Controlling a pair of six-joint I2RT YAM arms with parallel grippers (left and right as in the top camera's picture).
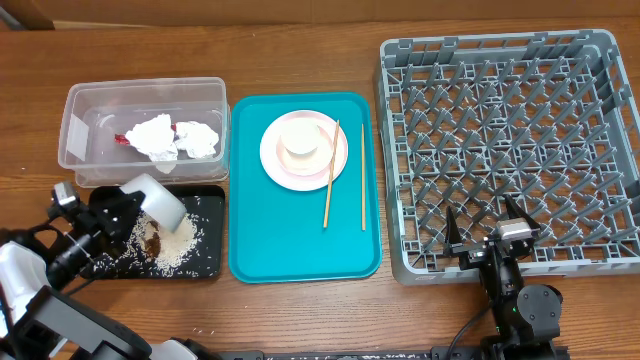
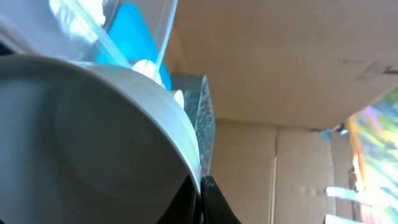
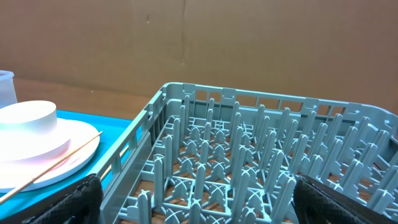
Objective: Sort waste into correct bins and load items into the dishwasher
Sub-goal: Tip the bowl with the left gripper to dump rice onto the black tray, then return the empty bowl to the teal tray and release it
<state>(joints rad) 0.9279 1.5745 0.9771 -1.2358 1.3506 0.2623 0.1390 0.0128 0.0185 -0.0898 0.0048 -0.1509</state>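
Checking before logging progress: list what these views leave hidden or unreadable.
- Overhead: the grey-white bowl covers the fingertips of the left gripper and part of the black tray.
- Left wrist: the bowl fills the lower left of the frame, so the tray contents below are unseen.
- Overhead: the napkins hide most of the red wrapper.

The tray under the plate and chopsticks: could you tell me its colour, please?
The tray is teal, clearest in the overhead view.
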